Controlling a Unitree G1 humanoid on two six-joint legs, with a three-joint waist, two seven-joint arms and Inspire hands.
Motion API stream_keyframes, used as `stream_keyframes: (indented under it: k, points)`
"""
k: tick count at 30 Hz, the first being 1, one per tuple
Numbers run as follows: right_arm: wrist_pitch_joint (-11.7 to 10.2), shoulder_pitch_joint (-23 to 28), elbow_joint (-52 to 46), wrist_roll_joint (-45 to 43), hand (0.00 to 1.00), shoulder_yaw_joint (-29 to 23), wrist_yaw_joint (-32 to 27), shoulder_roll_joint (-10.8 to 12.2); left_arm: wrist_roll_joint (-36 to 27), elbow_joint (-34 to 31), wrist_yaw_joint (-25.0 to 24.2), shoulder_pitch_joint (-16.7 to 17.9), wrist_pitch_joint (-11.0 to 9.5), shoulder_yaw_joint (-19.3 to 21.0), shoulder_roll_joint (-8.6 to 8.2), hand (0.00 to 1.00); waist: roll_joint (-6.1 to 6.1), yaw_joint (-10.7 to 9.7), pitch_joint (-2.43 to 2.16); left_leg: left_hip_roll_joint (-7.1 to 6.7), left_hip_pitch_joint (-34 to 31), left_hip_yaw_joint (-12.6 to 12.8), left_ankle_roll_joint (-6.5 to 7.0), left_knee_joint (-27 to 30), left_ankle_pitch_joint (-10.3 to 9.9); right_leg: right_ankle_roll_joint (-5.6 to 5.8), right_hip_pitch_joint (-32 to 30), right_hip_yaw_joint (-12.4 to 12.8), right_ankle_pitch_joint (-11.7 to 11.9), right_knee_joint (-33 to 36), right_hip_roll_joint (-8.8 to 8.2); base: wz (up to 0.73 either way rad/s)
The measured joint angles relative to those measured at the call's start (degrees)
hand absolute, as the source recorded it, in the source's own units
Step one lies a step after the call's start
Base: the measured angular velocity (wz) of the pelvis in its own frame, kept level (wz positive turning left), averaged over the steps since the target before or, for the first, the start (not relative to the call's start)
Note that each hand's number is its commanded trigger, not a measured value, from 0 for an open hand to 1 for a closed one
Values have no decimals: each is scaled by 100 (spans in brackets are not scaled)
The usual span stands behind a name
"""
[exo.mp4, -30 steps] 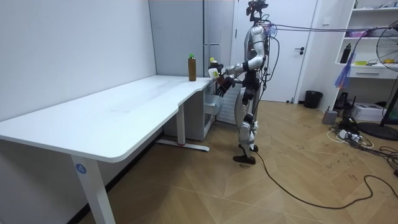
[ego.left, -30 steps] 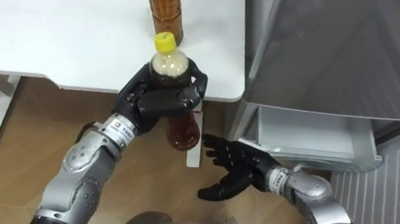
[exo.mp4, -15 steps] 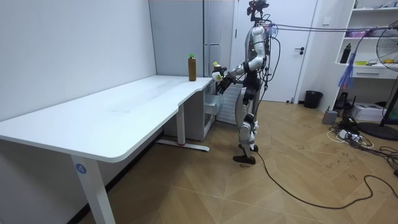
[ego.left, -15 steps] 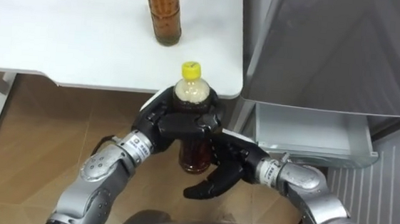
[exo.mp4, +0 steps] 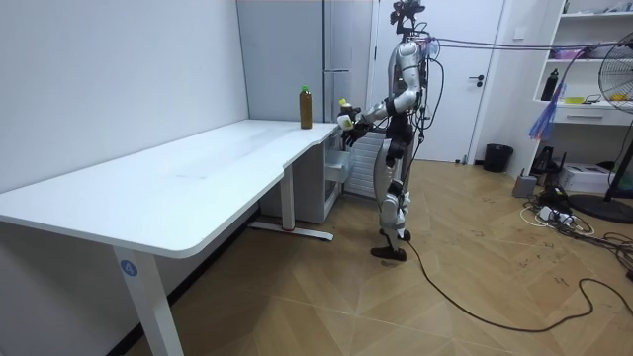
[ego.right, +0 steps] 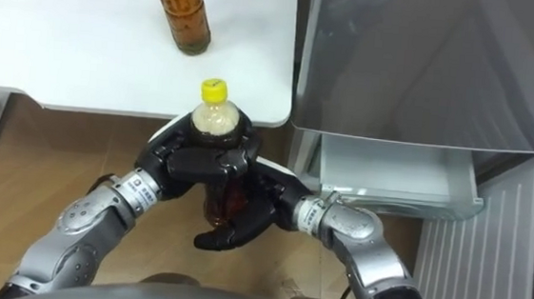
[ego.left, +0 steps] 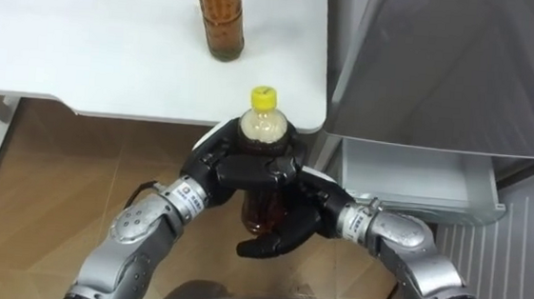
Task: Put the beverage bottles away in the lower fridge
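The robot stands at the far end of the long white table (ego.left: 84, 49), right by its corner. It holds its two hands close together in front of its body.

The left hand (ego.left: 246, 167) has a drink bottle with a yellow cap (ego.left: 263, 128). Its fingers are curled round the fat part of the bottle, just under the neck, and grip it tight. The bottle stands straight up in the hand. It is in the air, not on the table. It hangs just off the table's corner, with brown floor under it.

The right hand (ego.left: 290, 226) is low down by the bottom of the same bottle. Its fingers are spread out and only a bit bent, like a cup. They are not closed round the bottle. I cannot tell if the palm touches it.

A second bottle (ego.left: 217, 17) of brown drink stands up on the table, near that same corner.

A grey fridge (ego.left: 445, 68) stands right next to that end of the table. Its bottom drawer (ego.left: 418, 176) is pulled out, lower than the table top.
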Motion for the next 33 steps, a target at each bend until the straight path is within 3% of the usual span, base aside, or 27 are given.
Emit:
stream_keyframes:
  k: [3, 6, 7, 25, 27, 30, 31, 33]
  points:
    - [74, 35, -1, 80, 4, -5, 36, -24, 23, 23, -2, 2, 2, -51, 0, 100, 9, -6, -6, -8, -10, -3, 0, 6, 0, 0, -3, -2, 0, -1, 0, 0]
    - [167, 62, 0, 94, 87, -3, 41, -33, 22, 86, -2, 2, 2, -97, -1, 100, 35, -16, -22, -41, -13, -13, 0, 13, 1, 0, -2, -2, 0, 0, -1, 0]
    - [184, 70, 0, 95, 100, 6, 42, -42, 21, 98, -1, 2, 2, -117, 2, 100, 41, -10, -26, -41, -10, -14, 0, 17, 1, 0, -1, -3, 0, 1, -2, 0]
    - [216, 115, 1, 215, 100, 201, 64, -274, 65, 96, -348, 1, 94, -312, -12, 100, 53, 21, -64, -58, 10, -14, 13, 11, 8, 0, 2, 1, 0, 4, -14, 0]
    - [216, 115, 1, 215, 100, 219, 62, -290, 67, 93, -366, 1, 102, -337, -34, 82, 49, 23, -66, -59, 33, -13, 14, 15, 8, 0, 4, 16, 0, 4, -15, 0]
    - [215, 117, 0, 226, 100, 218, 105, -315, -4, 93, -390, 0, 122, -333, -41, 15, 45, 22, -66, -59, 41, -12, 14, 16, 9, 0, 9, 15, 0, 4, -15, 0]
    - [215, 119, 0, 262, 100, 215, 114, -326, -30, 93, -398, -4, 122, -329, -43, 0, 45, 11, -66, -59, 44, -12, 14, 17, 9, 0, 8, 21, 0, 3, -15, 0]
    - [215, 119, 0, 263, 100, 214, 128, -328, -28, 93, -415, -9, 122, -329, -38, 0, 46, 13, -66, -59, 42, -12, 14, 8, 9, 0, 14, 24, 0, 3, -14, 0]
